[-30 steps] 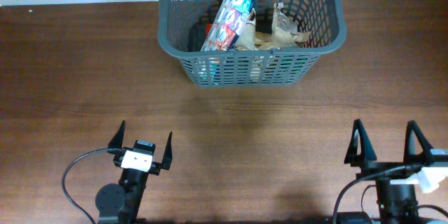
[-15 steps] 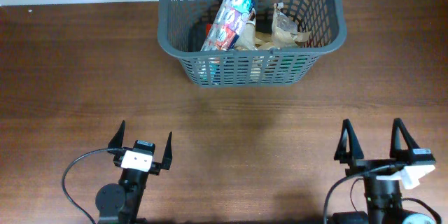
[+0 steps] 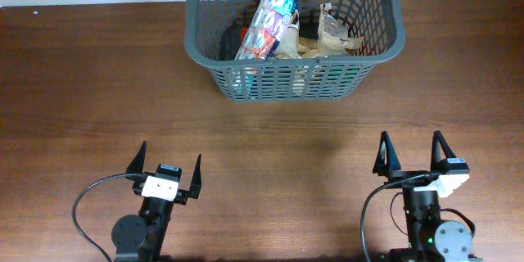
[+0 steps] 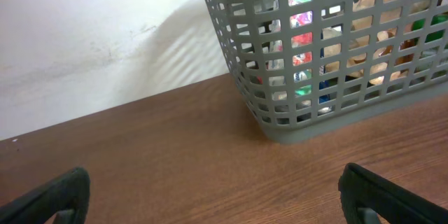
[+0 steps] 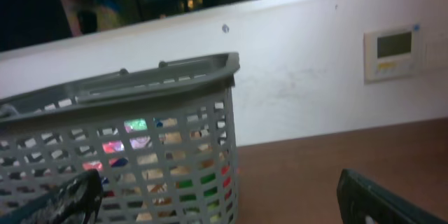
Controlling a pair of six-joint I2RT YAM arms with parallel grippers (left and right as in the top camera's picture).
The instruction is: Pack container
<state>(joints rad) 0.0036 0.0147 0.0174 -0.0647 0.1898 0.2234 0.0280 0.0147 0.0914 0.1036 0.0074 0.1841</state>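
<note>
Moved: the right gripper (image 3: 410, 141) has slid over to its left along the near edge. The left gripper (image 3: 170, 154) and everything else sit just where they were.
Table (image 3: 82, 90): dark brown wood, filling the overhead view.
Container (image 3: 295, 82): the grey lattice basket stands upright at the far middle of the table, close to the white wall (image 4: 84, 35) and well apart from both arms.
Right gripper: fingers spread wide with nothing between them. It is raised over the near right of the table and faces the basket.
Left gripper: fingers also spread with nothing held. It sits at the near left and looks at the basket's corner.
Shiny packet (image 3: 266, 24): printed foil, lying slanted inside the basket, left of centre.
Tan wrappers (image 3: 332, 37): crumpled, inside the basket just right of the packet.
Wall panel (image 5: 394, 45): small and pale, with a display, on the wall to the right of the basket.
</note>
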